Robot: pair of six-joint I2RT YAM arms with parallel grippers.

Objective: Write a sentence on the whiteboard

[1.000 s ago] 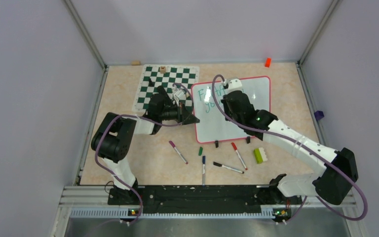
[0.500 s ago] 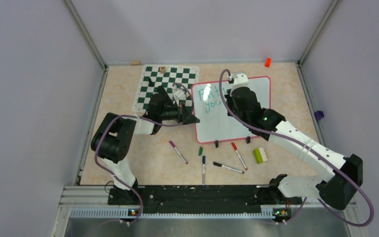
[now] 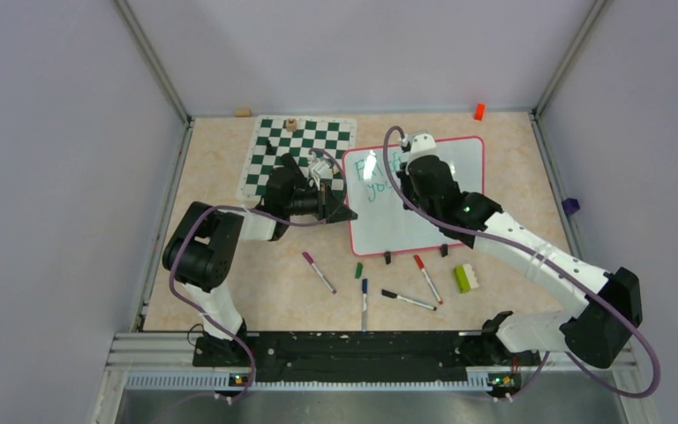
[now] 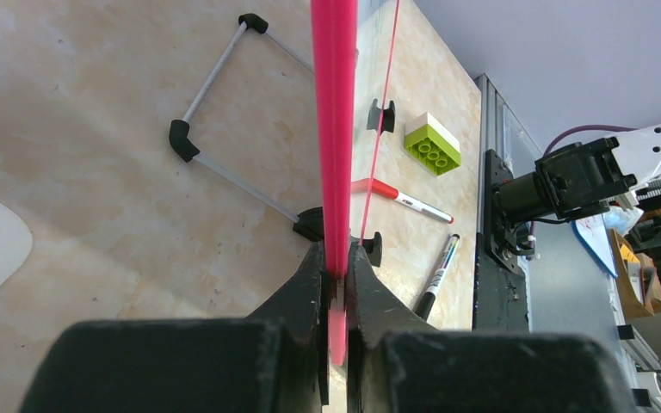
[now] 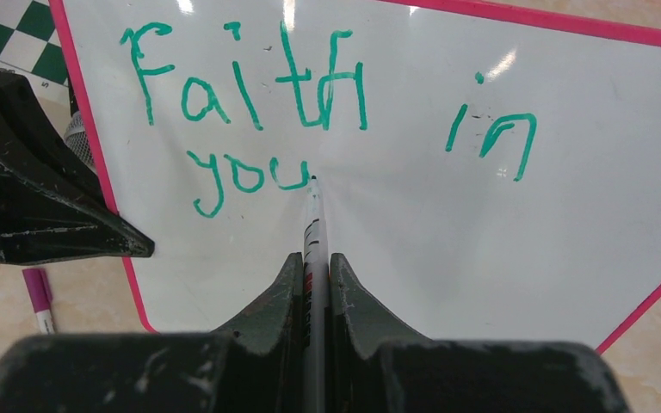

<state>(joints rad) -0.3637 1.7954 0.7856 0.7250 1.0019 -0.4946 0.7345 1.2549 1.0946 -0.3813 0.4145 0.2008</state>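
My right gripper (image 5: 314,258) grips a marker (image 5: 312,211), tip at the "u". The sentence (image 5: 310,103) reads "Faith in you", probably unfinished. My left gripper (image 4: 336,258) clamps the whiteboard (image 5: 499,215) frame's 9 o'clock edge; the board stands at 3 o'clock of the chess mat (image 3: 300,146).

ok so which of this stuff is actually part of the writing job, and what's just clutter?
In the job:
whiteboard
sentence, "Faith in you" so far
marker in the right end effector
left end effector, clamped on the frame

Lying about:
chess mat
purple marker
blue marker
red marker
black marker
green cap
green brick
orange block
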